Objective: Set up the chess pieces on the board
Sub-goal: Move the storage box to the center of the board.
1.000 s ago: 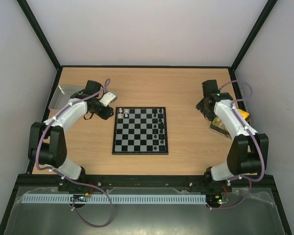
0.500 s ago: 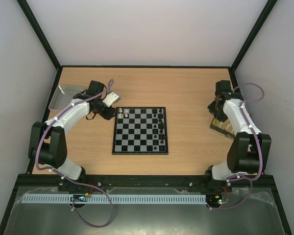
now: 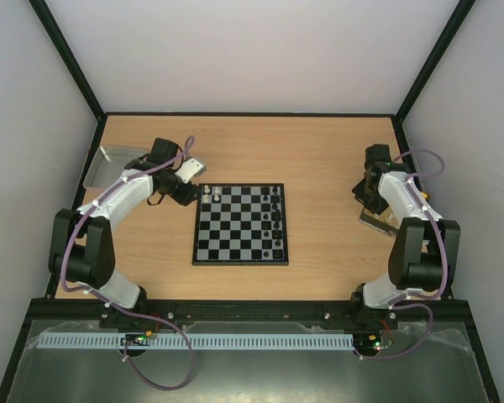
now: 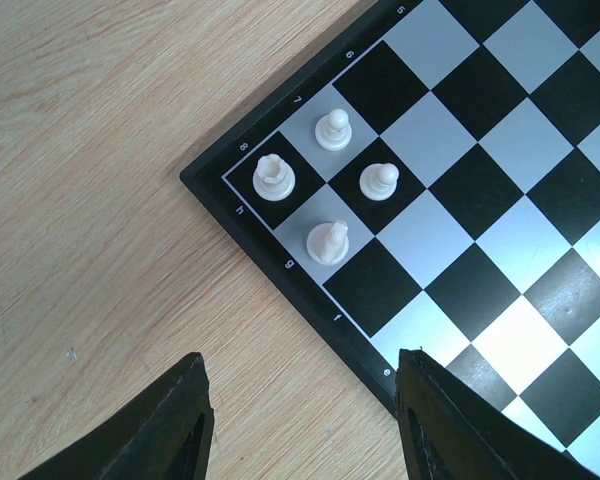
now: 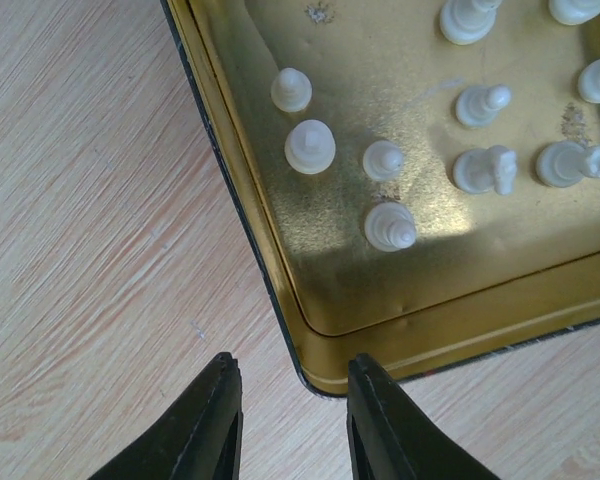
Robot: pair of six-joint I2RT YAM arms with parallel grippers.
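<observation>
The board (image 3: 239, 224) lies in the middle of the table (image 3: 319, 159), between the two arms. About a third of the squares are filled. In its far left corner stand a white rook (image 4: 274, 177) on the corner square, a knight (image 4: 328, 242) beside it on the edge row, and two pawns (image 4: 333, 130) on the squares just inside. Two full columns of black pieces (image 3: 275, 220) stand along the right side.

The left gripper (image 4: 305, 430) hovers over the board's edge near this white corner. Its jaws are apart and nothing is between them.

More white pieces (image 5: 309, 146), all upright, are in the yellow tray (image 5: 240, 200) at the right side of the table. The right gripper (image 5: 290, 425) hangs over the near corner of this tray. Its jaws stand moderately apart and hold nothing.

I judge that the setting-up is more than half done and that the step in hand is to fetch the next white piece. The next move calls for bringing the right gripper further over the tray, above one piece that stands free from its neighbours. It must then go down straight and close gently, because the pieces are tiny and stand near each other.
</observation>
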